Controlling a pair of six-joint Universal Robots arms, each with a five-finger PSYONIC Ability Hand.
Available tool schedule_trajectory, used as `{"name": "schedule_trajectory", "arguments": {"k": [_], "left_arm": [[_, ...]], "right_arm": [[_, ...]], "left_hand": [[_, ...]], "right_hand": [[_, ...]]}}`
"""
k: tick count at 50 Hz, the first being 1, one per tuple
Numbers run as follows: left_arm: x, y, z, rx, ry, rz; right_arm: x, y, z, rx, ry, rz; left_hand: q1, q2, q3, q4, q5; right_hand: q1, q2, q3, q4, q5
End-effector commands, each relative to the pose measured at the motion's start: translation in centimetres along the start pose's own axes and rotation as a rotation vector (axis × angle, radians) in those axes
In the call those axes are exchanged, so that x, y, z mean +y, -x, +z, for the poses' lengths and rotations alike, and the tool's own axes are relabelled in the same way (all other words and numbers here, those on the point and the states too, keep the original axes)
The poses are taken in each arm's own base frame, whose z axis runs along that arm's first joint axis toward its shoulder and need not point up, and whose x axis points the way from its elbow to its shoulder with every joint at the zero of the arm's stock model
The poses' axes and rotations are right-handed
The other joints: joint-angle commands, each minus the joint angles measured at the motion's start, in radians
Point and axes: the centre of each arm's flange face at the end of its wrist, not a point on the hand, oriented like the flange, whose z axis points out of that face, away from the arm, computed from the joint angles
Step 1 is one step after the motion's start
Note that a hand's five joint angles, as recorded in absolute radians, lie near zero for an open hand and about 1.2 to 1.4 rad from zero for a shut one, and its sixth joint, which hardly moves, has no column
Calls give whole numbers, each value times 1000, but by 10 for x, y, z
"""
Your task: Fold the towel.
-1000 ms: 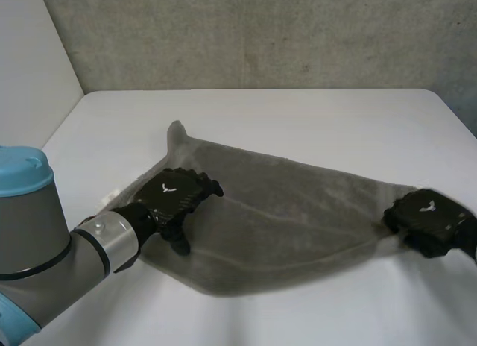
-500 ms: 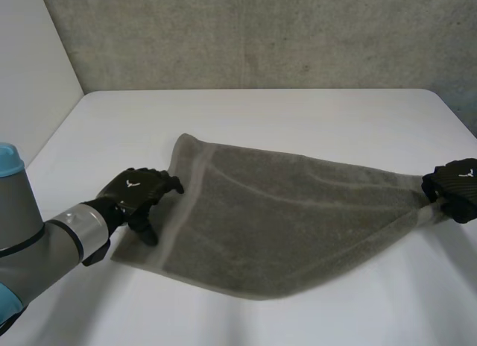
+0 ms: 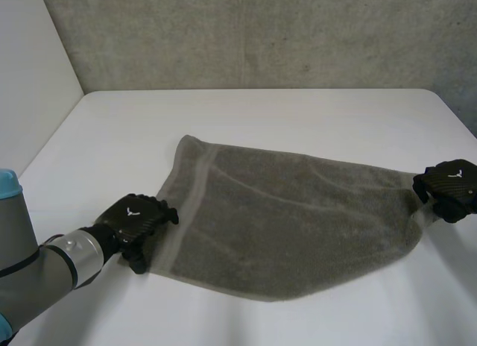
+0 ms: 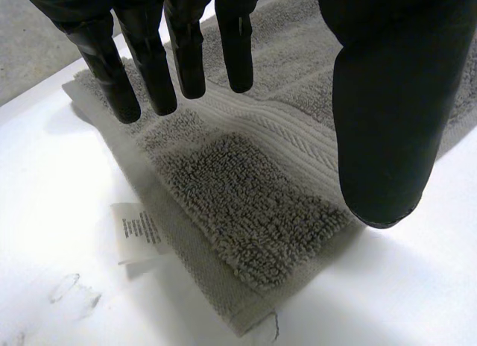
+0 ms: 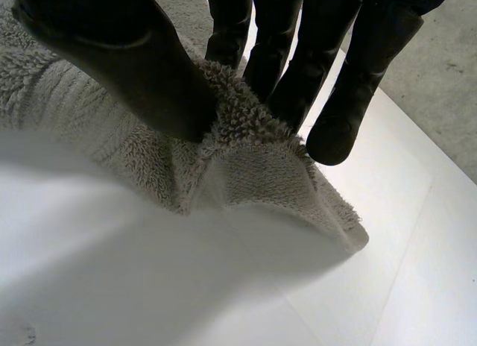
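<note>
Grey terry towel (image 3: 291,227) lies spread flat mid-surface (image 3: 298,115), not yet folded. At its 8 o'clock corner the left hand (image 3: 138,219) hovers with fingers straight and thumb apart, gripping nothing. At 3 o'clock the right hand (image 3: 447,188) pinches a corner between thumb and fingers. The step looks like securing corners, so next the left hand must close on its corner before any lift.

Your surroundings: a table and two walls
You have a white table (image 3: 298,115) running back to a rough grey concrete wall (image 3: 261,33), with a plain white wall (image 3: 30,63) along its left side; faint smudges (image 4: 71,290) mark the tabletop
</note>
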Motion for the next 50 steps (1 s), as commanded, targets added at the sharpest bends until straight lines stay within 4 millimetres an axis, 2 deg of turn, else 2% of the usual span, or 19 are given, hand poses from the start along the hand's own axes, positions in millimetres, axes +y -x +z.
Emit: {"name": "schedule_trajectory", "arguments": {"k": [1, 20, 41, 50], "left_arm": [[4, 7, 4, -23, -8, -2], [13, 16, 17, -56, -31, 11], [21, 9, 14, -32, 4, 58], [22, 12, 19, -37, 3, 61]], "right_arm": [[0, 0, 0, -2, 0, 2], [1, 5, 0, -18, -1, 7], [5, 8, 3, -31, 0, 11], [6, 9, 3, -35, 3, 15]], "left_hand": [[41, 42, 41, 43, 48], [56, 57, 56, 58, 62], [35, 36, 35, 37, 42], [59, 60, 59, 60, 65]], "right_hand": [[67, 79, 74, 55, 57], [67, 79, 74, 55, 57], [67, 79, 74, 55, 57], [67, 79, 74, 55, 57]]}}
